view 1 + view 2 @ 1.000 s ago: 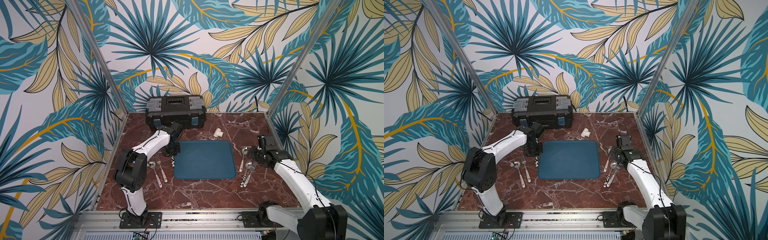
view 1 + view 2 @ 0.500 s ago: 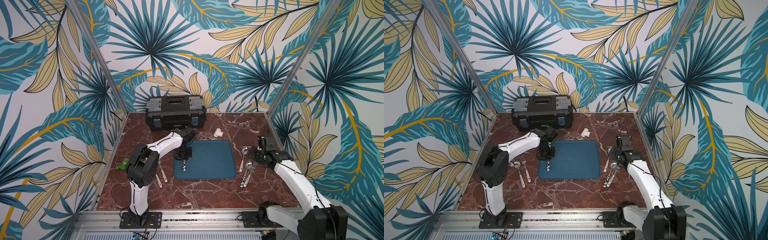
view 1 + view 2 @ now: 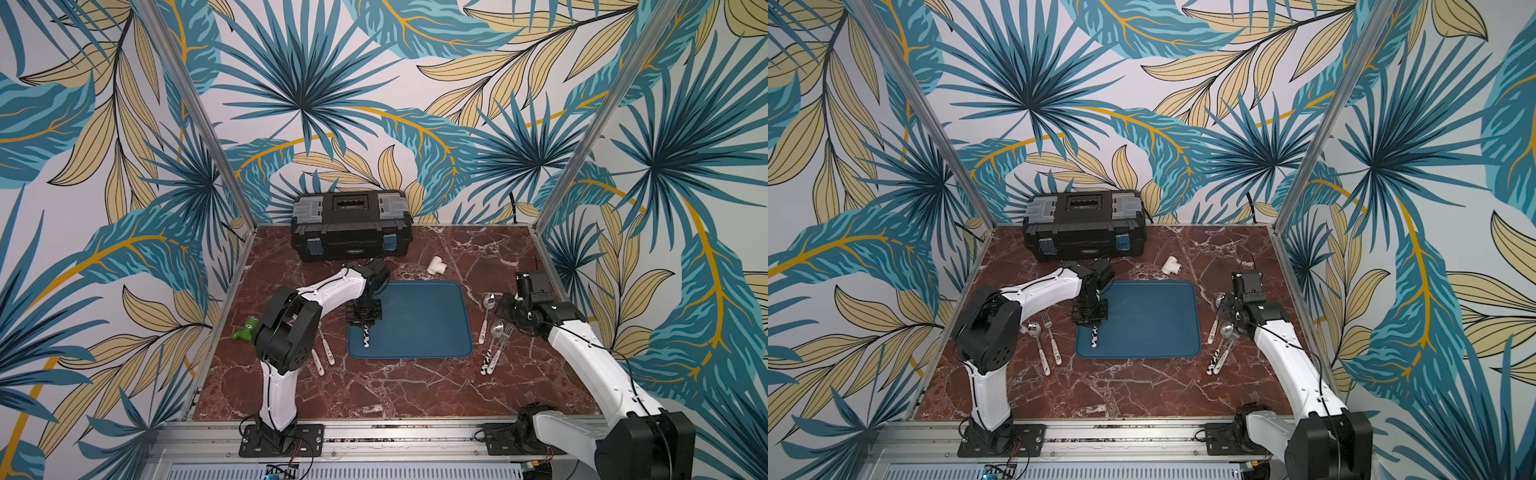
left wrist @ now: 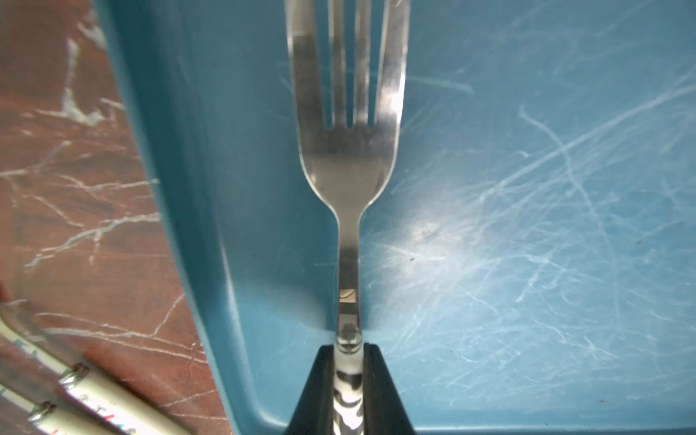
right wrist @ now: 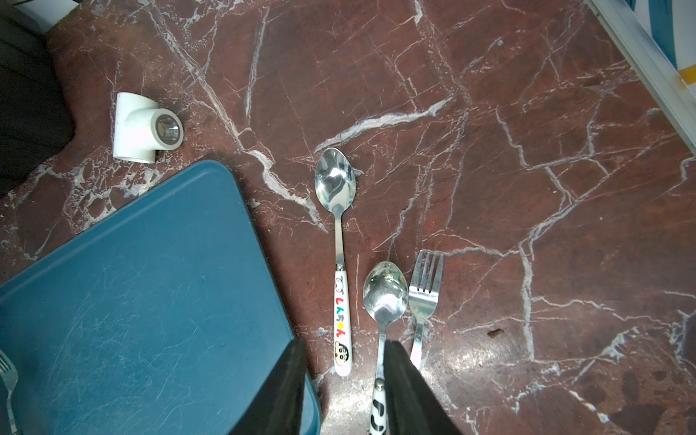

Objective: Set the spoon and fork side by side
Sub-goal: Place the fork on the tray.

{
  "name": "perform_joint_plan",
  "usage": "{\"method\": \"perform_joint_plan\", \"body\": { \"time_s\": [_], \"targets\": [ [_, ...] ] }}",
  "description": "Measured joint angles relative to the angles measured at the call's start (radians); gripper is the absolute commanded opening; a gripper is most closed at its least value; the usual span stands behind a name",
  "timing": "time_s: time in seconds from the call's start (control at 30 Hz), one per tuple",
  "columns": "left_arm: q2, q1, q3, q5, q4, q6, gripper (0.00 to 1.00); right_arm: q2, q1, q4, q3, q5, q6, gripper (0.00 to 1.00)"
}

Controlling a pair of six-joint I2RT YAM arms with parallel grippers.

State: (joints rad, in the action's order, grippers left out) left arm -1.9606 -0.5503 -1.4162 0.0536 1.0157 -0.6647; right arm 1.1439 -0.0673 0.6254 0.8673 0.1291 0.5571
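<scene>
My left gripper (image 4: pixel 348 361) is shut on the cow-patterned handle of a fork (image 4: pixel 348 150). The fork is held low over the left part of the blue tray (image 3: pixel 419 316), tines pointing to the back. In both top views the handle (image 3: pixel 1094 336) sticks out below the gripper (image 3: pixel 365 318). Right of the tray lie a cow-handled spoon (image 5: pixel 385 297), a fork (image 5: pixel 423 293) beside it, and a cartoon-handled spoon (image 5: pixel 341 320). My right gripper (image 5: pixel 344 342) hovers open over these, straddling the cartoon handle, one finger (image 5: pixel 406 388) next to the cow-handled spoon's neck.
A spoon (image 3: pixel 1036 330) and a fork (image 3: pixel 1050 336) lie together left of the tray. A black toolbox (image 3: pixel 351 224) stands at the back. A white pipe fitting (image 3: pixel 436 266) lies behind the tray, and a green object (image 3: pixel 245 330) sits at the left edge.
My left arm has swung right from beside the tray to over its left part, carrying the cow-handled fork. The right arm has stayed still.
</scene>
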Motion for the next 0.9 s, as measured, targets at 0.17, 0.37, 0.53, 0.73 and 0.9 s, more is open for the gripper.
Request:
{"method": "perform_joint_plan", "body": {
  "time_s": [0.17,0.37,0.53,0.73,0.9],
  "targets": [
    [-0.015,0.000,0.001,0.003,-0.007,0.003,0.03,0.000,0.000,0.000,-0.001,0.000,0.000,0.41],
    [-0.025,0.000,0.002,0.004,-0.012,0.003,0.19,0.000,0.000,0.000,-0.001,-0.003,0.000,0.42],
    [-0.025,0.002,0.006,0.007,-0.011,0.005,0.30,0.000,0.000,0.000,-0.002,-0.004,0.000,0.45],
    [-0.024,0.003,0.005,0.014,-0.012,0.006,0.38,0.000,0.000,0.000,-0.002,-0.003,0.000,0.47],
    [-0.024,0.003,-0.010,0.011,-0.004,0.021,0.41,0.000,0.000,0.000,-0.002,-0.003,0.000,0.47]
  ]
}}
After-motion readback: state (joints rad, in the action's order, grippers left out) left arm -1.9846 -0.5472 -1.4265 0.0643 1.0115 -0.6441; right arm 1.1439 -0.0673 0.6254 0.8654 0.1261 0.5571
